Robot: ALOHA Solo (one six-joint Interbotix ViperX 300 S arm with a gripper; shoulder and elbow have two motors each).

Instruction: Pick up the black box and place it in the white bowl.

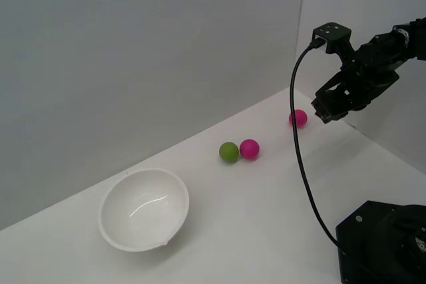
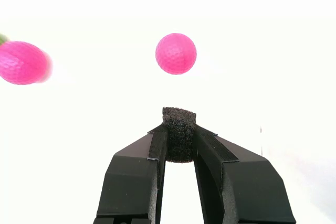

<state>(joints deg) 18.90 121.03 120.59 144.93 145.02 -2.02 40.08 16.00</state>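
While the arm hangs in the air at the exterior view's right, its gripper (image 2: pixel 179 141) is pinching the black box (image 2: pixel 179 134), a small rough dark cube wedged between the 2 fingers (image 2: pixel 157 150) near their tips. In the exterior view the gripper (image 1: pixel 327 112) sits above the white table (image 1: pixel 266 217), just beside a pink ball (image 1: pixel 297 118); the cube itself cannot be made out there. A second pink ball (image 1: pixel 249 148) touches a green ball (image 1: pixel 228 152) nearer the middle. Well apart from them, toward the exterior view's left, the white bowl (image 1: pixel 113 227) rests tilted, its opening turned partly toward the camera
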